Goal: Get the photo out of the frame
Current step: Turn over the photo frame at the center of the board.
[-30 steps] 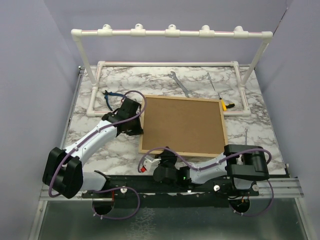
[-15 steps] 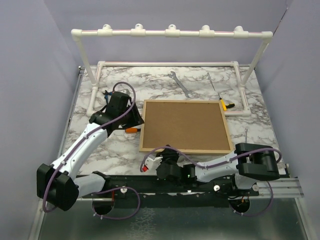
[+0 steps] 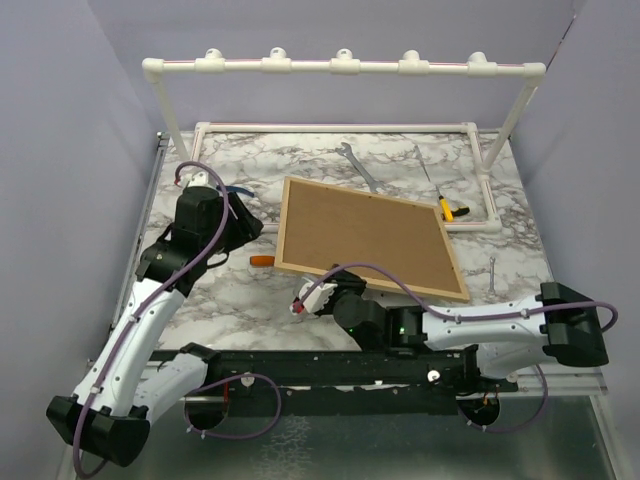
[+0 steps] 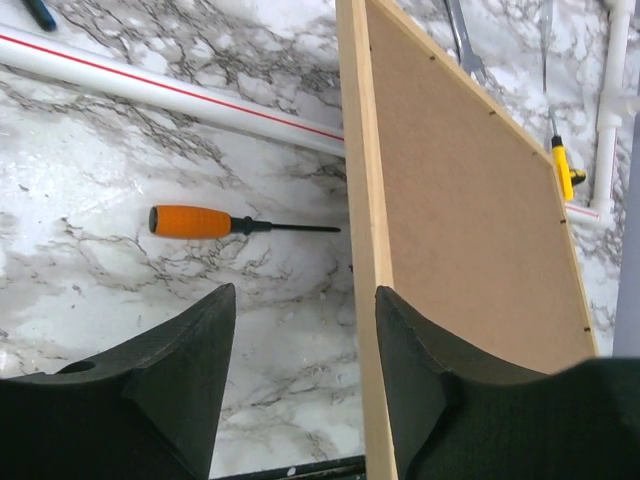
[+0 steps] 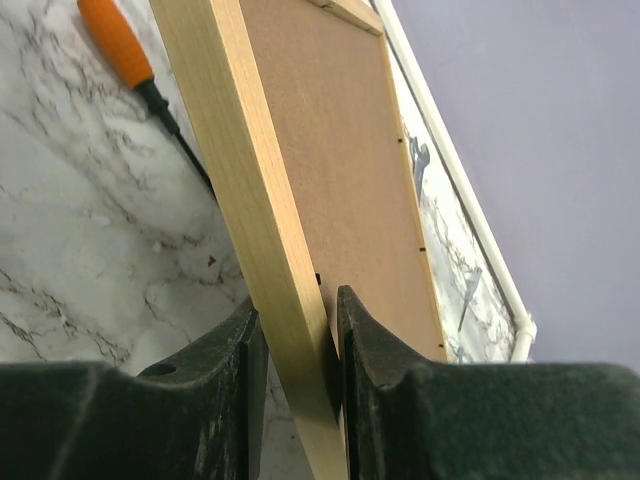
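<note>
Nearest the arm bases, at lower centre of the overhead view, the right gripper [image 5: 297,325] is clamped on the light-wood edging of the frame [image 3: 365,235], close to its near-left corner. The wrist view shows one finger on each face of the rail.

The frame lies back-up, its brown fibreboard facing the camera, skewed so that its long sides run from upper left to lower right. The gripped corner is lifted clear of the marble table [image 3: 470,300].

The photo is not visible in any view. It is judged to sit beneath the backing, face down.

Left of centre, the left gripper [image 4: 305,300] hovers with its fingers apart and nothing between them. The frame's left rail runs near-to-far just to the right of that gap, almost in line with the right finger.

Between the two, an orange-handled screwdriver [image 3: 260,261] lies on the table, its tip pointing at the rail.

The coming move likely turns on this offset. The right arm already holds the frame, so the free left claw, the nearer to the left rail, must shift right to reach the backing.

Beyond lie a wrench [image 3: 358,166] and a yellow-handled screwdriver [image 3: 447,208], then the white pipe rack [image 3: 340,66] at the top.
</note>
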